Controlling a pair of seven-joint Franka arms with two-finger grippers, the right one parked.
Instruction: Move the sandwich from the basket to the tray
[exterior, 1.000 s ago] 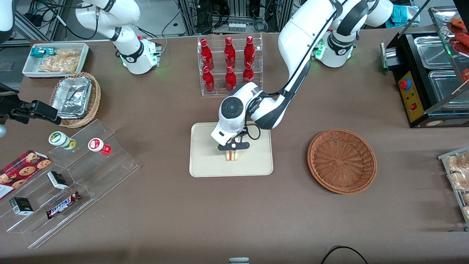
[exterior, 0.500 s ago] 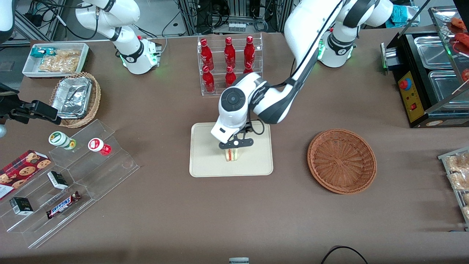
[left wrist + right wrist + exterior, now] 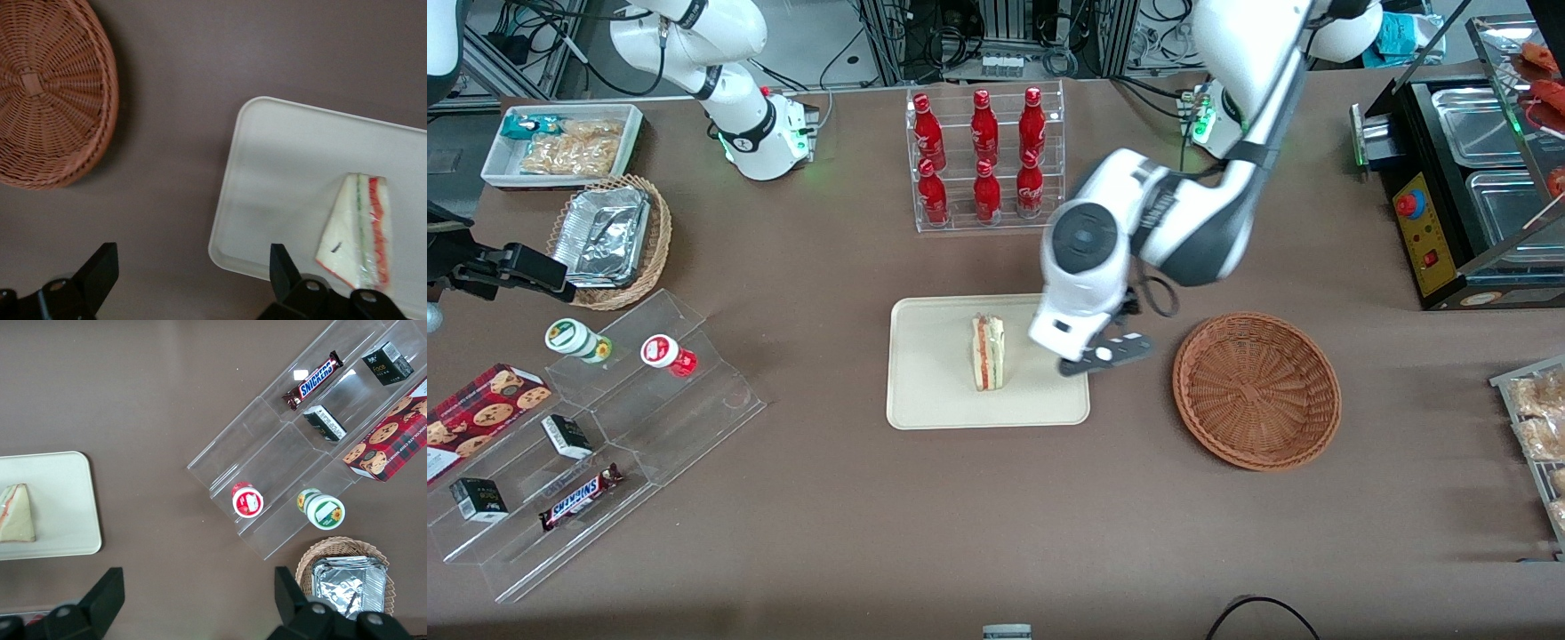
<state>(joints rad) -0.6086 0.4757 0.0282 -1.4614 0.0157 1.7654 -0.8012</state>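
A brown tabletop [image 3: 978, 498] carries the scene, with a clear rack of red bottles [image 3: 980, 156] farther from the front camera than the tray [image 3: 925, 391]. The cream tray lies flat near the middle, and the sandwich [image 3: 988, 353] lies on it, its red, orange and green layers showing along one edge. In the left wrist view the sandwich [image 3: 359, 233] lies inside the tray's [image 3: 280, 173] rim, near the middle of the tray. The round reddish-brown basket [image 3: 1256, 389] sits toward the working arm's end of the tabletop, apart from the tray, with nothing in it. The pincer [image 3: 1106, 354] hovers over the tray edge nearest the basket, spread wide and holding nothing, clear of the sandwich.
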